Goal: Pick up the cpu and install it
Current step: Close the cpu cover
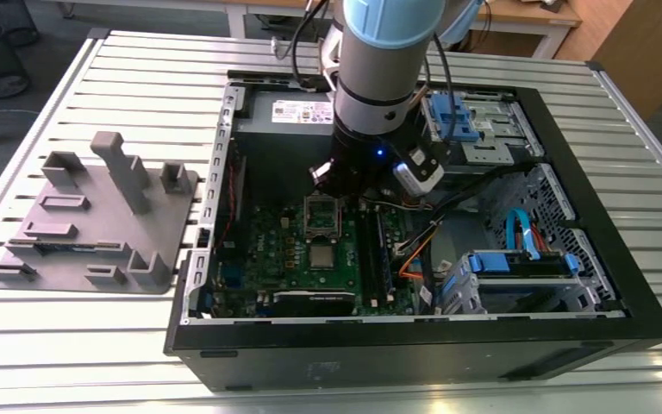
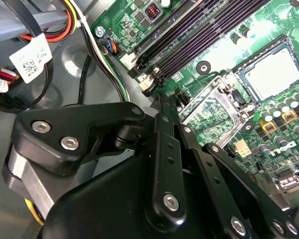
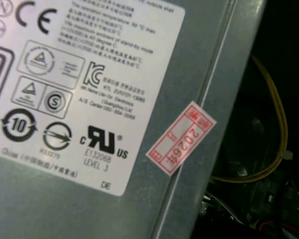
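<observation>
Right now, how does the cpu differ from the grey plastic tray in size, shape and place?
Size: the cpu is a small square; the grey plastic tray is far larger. Shape: the cpu is flat; the tray carries upright posts. Place: the cpu lies on the green board inside the case; the tray sits on the table beside it, at the exterior view's left. Both look greyish.

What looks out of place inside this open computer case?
The socket's metal frame stands flipped open beside the cpu, which lies flat and square with nothing clamped over it. Nothing looks spilled or damaged.
</observation>
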{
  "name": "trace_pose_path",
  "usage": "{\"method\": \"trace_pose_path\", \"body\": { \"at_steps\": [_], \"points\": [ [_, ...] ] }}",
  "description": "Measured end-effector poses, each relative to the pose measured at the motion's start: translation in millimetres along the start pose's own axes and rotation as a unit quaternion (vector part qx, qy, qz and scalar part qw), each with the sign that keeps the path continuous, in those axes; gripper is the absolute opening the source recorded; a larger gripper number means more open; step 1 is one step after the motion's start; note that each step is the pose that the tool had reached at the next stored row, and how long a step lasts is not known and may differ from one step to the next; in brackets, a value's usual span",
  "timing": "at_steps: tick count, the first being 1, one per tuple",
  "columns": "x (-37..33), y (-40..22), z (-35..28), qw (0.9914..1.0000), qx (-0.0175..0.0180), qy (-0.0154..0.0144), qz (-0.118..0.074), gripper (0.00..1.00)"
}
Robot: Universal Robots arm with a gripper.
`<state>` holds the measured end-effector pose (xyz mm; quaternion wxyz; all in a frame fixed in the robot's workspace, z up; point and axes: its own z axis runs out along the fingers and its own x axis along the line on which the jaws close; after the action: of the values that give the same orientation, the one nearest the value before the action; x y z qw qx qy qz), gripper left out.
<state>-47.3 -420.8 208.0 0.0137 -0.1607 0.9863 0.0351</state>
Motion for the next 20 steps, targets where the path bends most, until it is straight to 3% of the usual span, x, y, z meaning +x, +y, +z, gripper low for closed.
{"method": "trace_pose_path", "body": {
  "at_steps": [20],
  "points": [
    [0.8, -2.7, -7.0, 0.99992, -0.0006, 0.0008, -0.013, 0.11]
  ]
}}
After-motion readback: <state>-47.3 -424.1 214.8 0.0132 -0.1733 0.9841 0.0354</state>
